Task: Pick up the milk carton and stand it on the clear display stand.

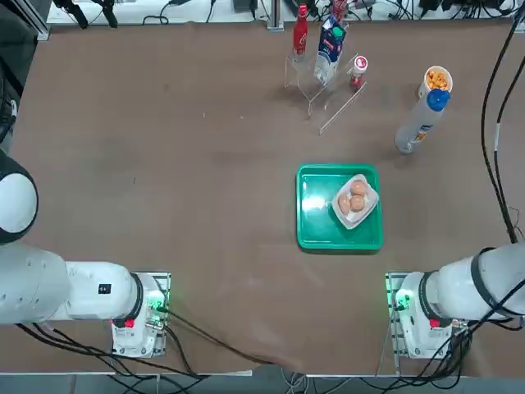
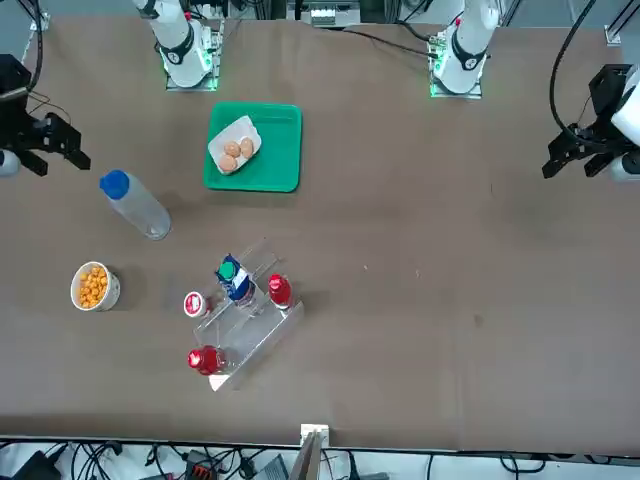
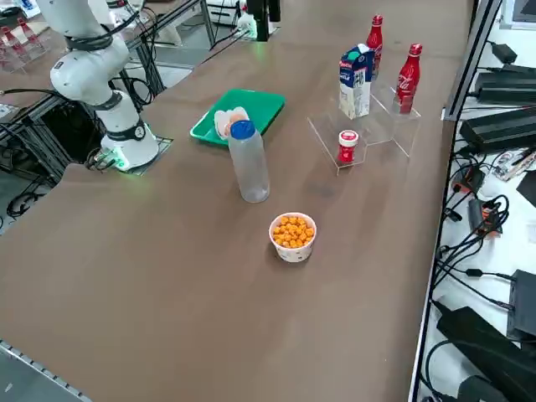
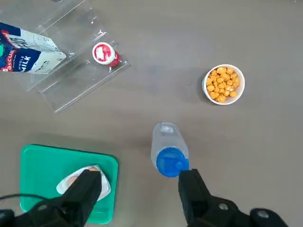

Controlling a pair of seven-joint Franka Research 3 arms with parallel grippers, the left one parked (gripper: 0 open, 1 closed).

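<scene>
In the top view we list the milk carton (image 1: 330,51), upright on the clear display stand (image 1: 321,117): placing judged done. In the right wrist view we record the right gripper (image 4: 137,177), spread open and empty; perhaps only withdrawal remains.

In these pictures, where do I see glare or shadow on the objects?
Top view: a bright glare patch on the green tray; front view: a soft shadow beside the white cup; right side view: pale glints along the clear display stand's edges; right wrist view: a faint shadow beside the same cup, another along the tray's edge.
</scene>
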